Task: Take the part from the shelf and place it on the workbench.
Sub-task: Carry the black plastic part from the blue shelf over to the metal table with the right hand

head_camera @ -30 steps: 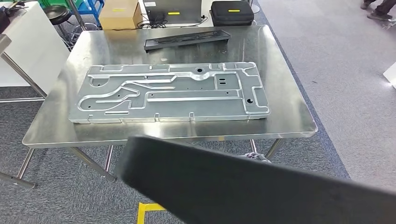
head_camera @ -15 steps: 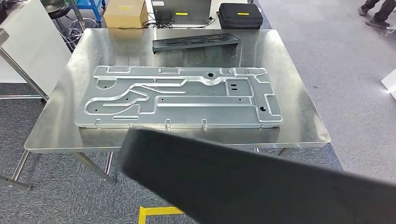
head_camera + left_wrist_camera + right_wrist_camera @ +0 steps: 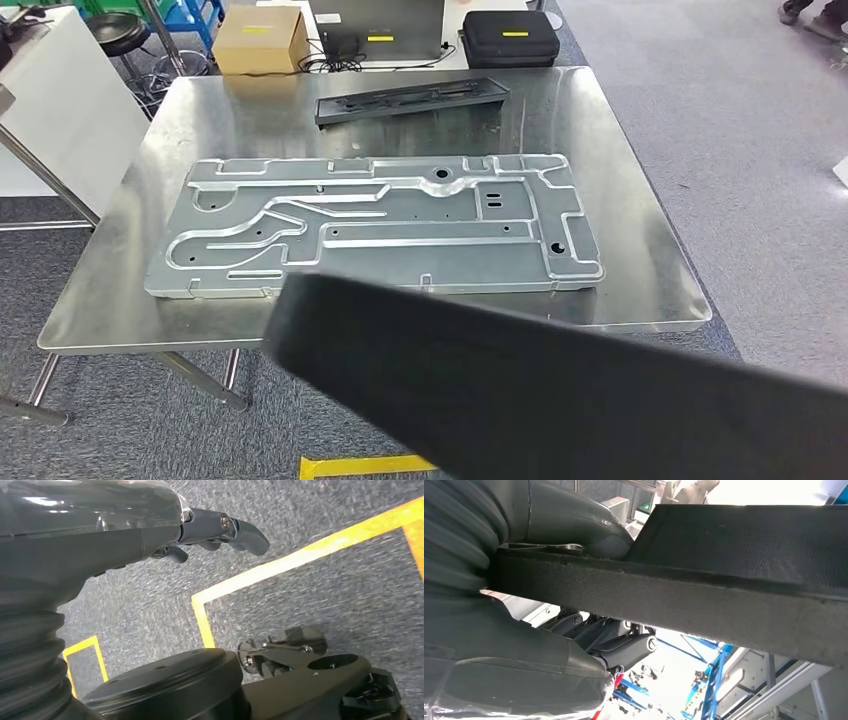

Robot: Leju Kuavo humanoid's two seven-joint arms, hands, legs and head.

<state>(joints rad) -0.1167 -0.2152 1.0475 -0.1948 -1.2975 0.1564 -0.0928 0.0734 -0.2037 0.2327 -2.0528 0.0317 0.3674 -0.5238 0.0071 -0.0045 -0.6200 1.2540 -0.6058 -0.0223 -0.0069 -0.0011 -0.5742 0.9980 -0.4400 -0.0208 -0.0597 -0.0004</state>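
- Head view: long black part [image 3: 560,400] is carried low across the foreground, just short of the workbench [image 3: 640,270] and not yet set down. Judged: pickup from the shelf is done; reaching over the bench and placing remain. The steel bench top bears a large grey machined plate [image 3: 380,225] and, beyond it, a black tray-like piece [image 3: 410,98]. Grey carpet, yellow floor tape, cardboard box [image 3: 258,40] and black case [image 3: 510,35] behind.
- Left wrist view: left hand [image 3: 210,527] hangs over the carpet, fingers loosely curled, holding nothing.
- Right wrist view: right hand [image 3: 589,630] grips the part's edge, thumb above, fingers below.
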